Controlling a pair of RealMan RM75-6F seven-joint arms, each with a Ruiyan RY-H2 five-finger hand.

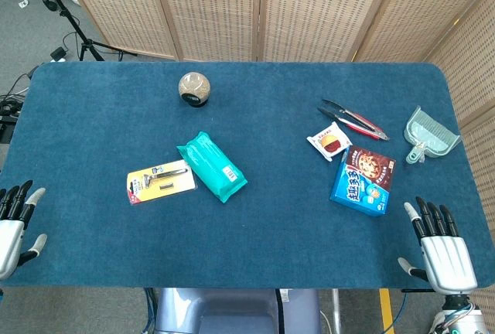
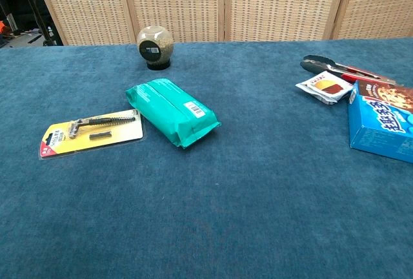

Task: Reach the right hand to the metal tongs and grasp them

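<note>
well ahead of my right hand [image 1: 441, 250], fingers spread and empty, lay the metal tongs [image 1: 353, 119], slanting leftward past the cookie box [image 1: 363, 180].

On the blue worktop [image 1: 255, 218] lie one pair of metal tongs [image 1: 352, 119], one small snack packet [image 1: 329, 141], one blue biscuit box [image 1: 362, 182], and one pale dustpan [image 1: 430, 135]. There is also one teal wipes pack [image 1: 211, 165], one carded razor [image 1: 160, 180], and one round speckled object [image 1: 194, 88], possibly a jar. Two hands show, the left hand [image 1: 14, 222] and the right hand [image 1: 439, 245].
</note>
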